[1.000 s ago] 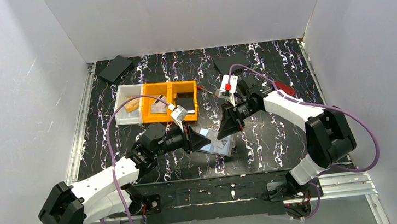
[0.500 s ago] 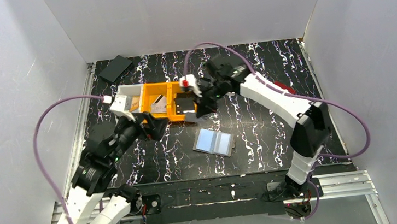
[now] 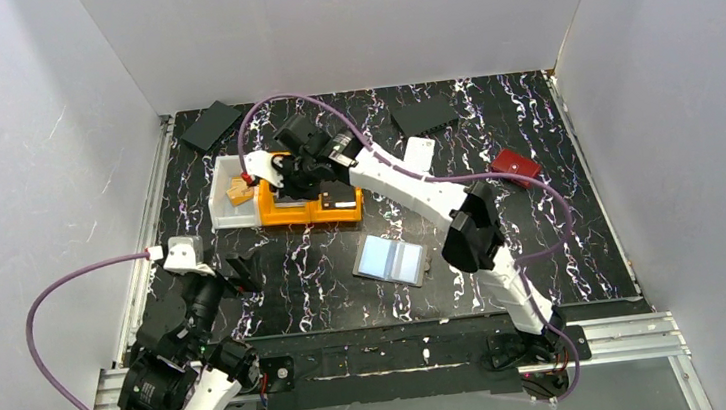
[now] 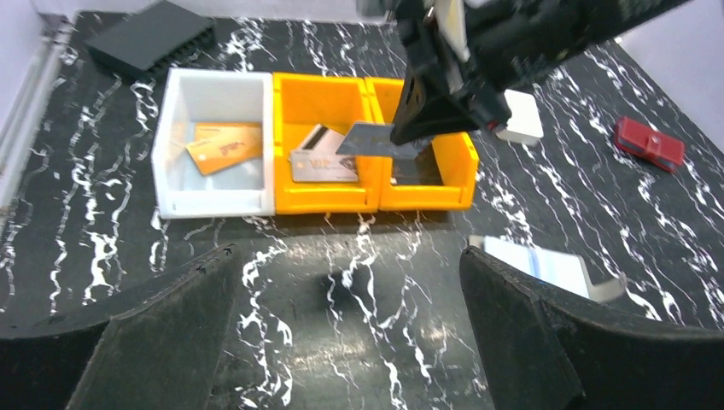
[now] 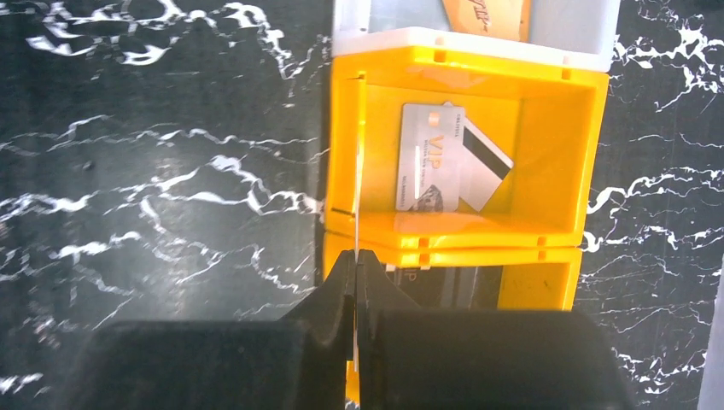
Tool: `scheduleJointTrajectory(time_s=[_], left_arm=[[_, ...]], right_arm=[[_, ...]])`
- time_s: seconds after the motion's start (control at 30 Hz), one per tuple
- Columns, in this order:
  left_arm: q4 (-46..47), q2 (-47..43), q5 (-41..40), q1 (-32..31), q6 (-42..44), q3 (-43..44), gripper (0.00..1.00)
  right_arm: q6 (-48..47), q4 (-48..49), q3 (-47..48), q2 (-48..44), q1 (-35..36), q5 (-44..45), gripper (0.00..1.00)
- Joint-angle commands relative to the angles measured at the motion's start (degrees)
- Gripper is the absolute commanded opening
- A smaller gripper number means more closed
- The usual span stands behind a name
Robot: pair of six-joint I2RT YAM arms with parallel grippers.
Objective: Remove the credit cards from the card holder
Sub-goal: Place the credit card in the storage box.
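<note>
The right pincer [image 5: 356,258] is shut tight on one credit card [image 4: 372,139]. The card is thin and grey. It sticks straight out past the fingertips. Its long side runs along the row of orange bins [image 4: 324,199] and points toward the white bin [image 4: 213,203]. The right wrist view shows only the card's thin edge.

The card hangs above the orange bins, about where the two bins meet. It does not touch them. One orange bin has a silver VIP card [image 5: 429,158] lying flat in it.

I think the next move is to let the held card drop into an orange bin. For that, the card must be over the hollow of a bin, not over a wall. It looks close to a wall, so it may need a small shift first.

The card holder [image 3: 391,259] lies open and flat on the table [image 3: 543,238]. It is on the near side of the orange bins, a bit to the right. Its long side runs left to right. Both halves are pale blue. I cannot tell if more cards are inside.

The left pincer [image 4: 346,250] is wide open and holds nothing. It sits on the near side of the orange bins, off to the left. Both pincers are well apart from the card holder, and only the left one is free.
</note>
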Motion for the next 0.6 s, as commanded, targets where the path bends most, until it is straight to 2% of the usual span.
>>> scheduleJointTrajectory(time_s=[0.0, 0.23, 0.3, 0.57], left_arm=[[2.3, -1.4, -6.5, 0.2, 2.9, -1.7, 0.98], [3.4, -2.8, -8.4, 0.1, 3.8, -3.2, 0.98], [3.9, -3.2, -8.3, 0.2, 4.0, -3.4, 0.98], [4.4, -3.2, -8.5, 0.1, 4.3, -3.6, 0.98]], right_arm=[[-0.4, 3.4, 7.1, 4.0, 0.9, 5.4, 0.01], [-0.5, 10.8, 7.5, 7.1, 1.0, 6.4, 0.01], [-0.2, 10.5, 10.2, 9.4, 1.1, 6.4, 0.01], [-1.0, 12.0, 9.5, 12.4, 1.5, 10.2, 0.01]])
